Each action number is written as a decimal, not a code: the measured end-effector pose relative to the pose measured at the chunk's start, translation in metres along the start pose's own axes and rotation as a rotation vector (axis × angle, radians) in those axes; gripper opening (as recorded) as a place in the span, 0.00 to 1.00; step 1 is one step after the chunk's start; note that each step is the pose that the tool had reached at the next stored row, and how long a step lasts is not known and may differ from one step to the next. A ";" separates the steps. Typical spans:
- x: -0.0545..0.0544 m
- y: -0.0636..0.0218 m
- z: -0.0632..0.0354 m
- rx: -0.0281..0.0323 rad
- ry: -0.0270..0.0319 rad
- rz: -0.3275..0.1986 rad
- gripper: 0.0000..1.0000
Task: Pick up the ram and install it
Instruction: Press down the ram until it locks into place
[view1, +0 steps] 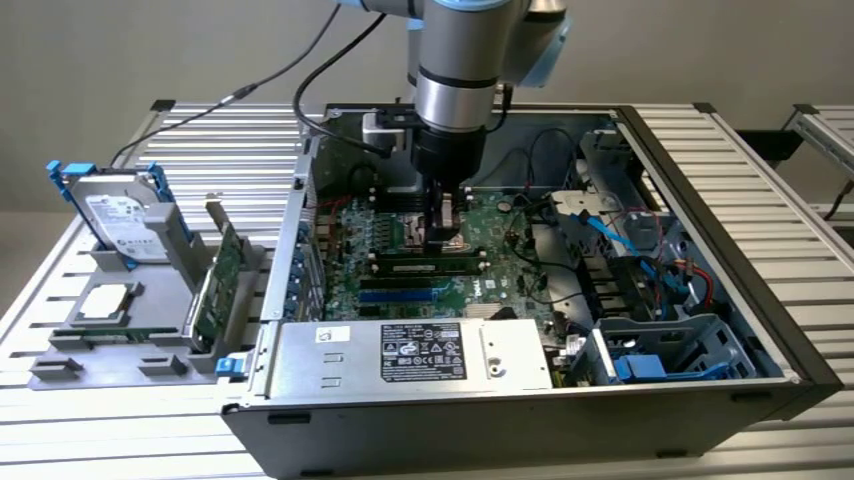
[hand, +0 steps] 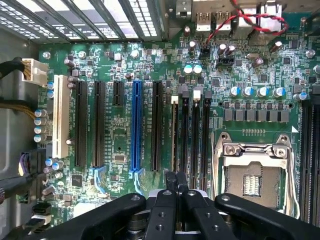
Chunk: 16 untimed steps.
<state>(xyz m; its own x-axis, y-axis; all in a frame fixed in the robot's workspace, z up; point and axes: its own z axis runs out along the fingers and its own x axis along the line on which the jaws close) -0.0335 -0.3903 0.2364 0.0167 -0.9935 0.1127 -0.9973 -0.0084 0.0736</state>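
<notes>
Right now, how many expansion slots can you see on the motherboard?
6: a white slot nearest the case wall, two long black slots, a short black slot, the blue slot, then a black slot beside the memory slots. The gripper may hide more.

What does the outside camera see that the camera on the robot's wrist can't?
The exterior view alone shows the hard drive and the expansion card standing in a grey holder beside the computer case, plus the power supply. The wrist view alone shows the empty processor socket. Both show the green motherboard and the shut tool over the black memory slots.
</notes>
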 end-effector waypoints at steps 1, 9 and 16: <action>0.000 0.0001 -0.0016 -0.0008 0.0000 0.000 0.11; 0.001 0.0005 -0.0075 -0.0048 0.0000 -0.001 0.11; 0.001 0.0005 -0.0075 -0.0048 0.0000 -0.001 0.11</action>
<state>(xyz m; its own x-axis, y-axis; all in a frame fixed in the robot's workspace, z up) -0.0335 -0.3903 0.2440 0.0173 -0.9935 0.1126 -0.9969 -0.0084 0.0784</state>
